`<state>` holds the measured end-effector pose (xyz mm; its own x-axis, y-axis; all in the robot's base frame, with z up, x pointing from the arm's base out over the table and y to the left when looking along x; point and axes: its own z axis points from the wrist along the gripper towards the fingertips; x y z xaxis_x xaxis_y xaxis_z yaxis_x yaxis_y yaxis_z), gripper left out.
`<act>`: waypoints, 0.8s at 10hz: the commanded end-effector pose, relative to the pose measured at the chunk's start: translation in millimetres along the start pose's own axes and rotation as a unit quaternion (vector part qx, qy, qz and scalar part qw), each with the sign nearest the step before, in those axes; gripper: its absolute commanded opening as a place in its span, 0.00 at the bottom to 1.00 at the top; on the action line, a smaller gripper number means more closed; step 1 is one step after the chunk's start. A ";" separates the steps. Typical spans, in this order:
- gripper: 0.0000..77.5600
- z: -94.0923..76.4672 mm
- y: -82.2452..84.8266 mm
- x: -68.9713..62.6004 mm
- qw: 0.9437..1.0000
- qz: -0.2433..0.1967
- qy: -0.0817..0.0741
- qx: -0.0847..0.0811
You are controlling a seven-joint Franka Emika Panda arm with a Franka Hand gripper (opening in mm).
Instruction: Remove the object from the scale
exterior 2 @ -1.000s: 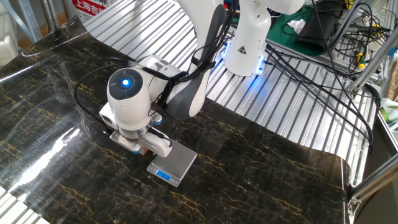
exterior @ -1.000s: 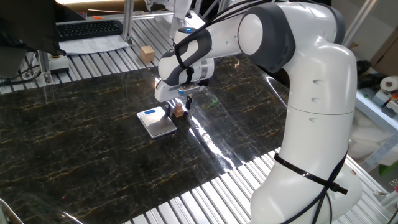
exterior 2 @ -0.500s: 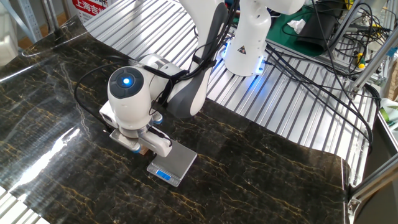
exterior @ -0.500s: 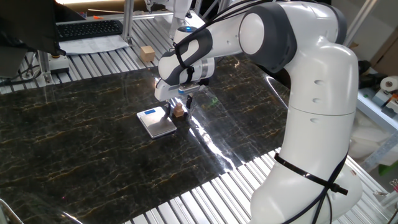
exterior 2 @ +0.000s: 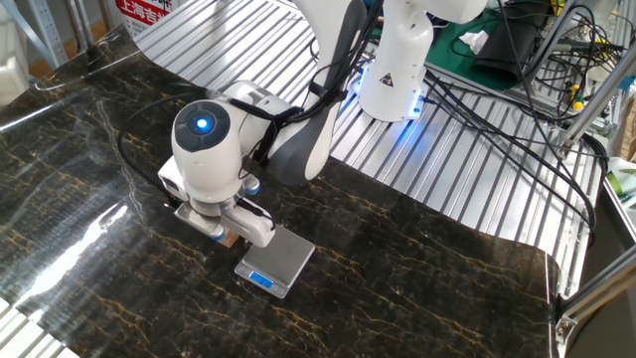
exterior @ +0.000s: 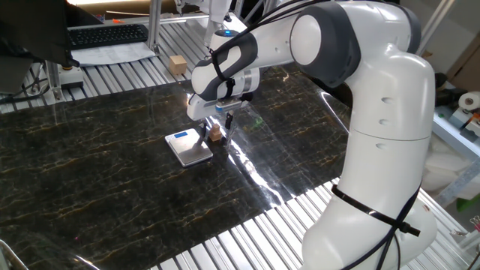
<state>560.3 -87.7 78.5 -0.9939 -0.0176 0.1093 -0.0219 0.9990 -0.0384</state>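
Observation:
The scale is a small flat silvery square with a blue display strip. It lies on the dark marbled table and its platform is bare; it also shows in the other fixed view. The object, a tiny tan-brown block, rests on the table just off the scale's right edge. In the other fixed view it peeks out under the fingers. My gripper hangs right over the block, a finger on either side of it. The jaws look slightly apart from the block, so open.
A larger light-tan cube sits on the ribbed metal bench behind the table. A keyboard and papers lie at the far left. The arm's base and cables stand beyond the table's far edge.
The gripper has risen slightly. The block has stayed in place on the table beside the scale.

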 end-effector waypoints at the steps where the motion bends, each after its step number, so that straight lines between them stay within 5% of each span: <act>1: 1.00 -10.6 -2.2 -1.9 1.000 -0.002 -0.003 -0.003; 8: 1.00 -68.6 13.6 10.1 1.000 0.001 -0.015 -0.027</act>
<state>560.2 -80.8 130.3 -0.9952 -0.0185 0.0963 -0.0195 0.9998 -0.0090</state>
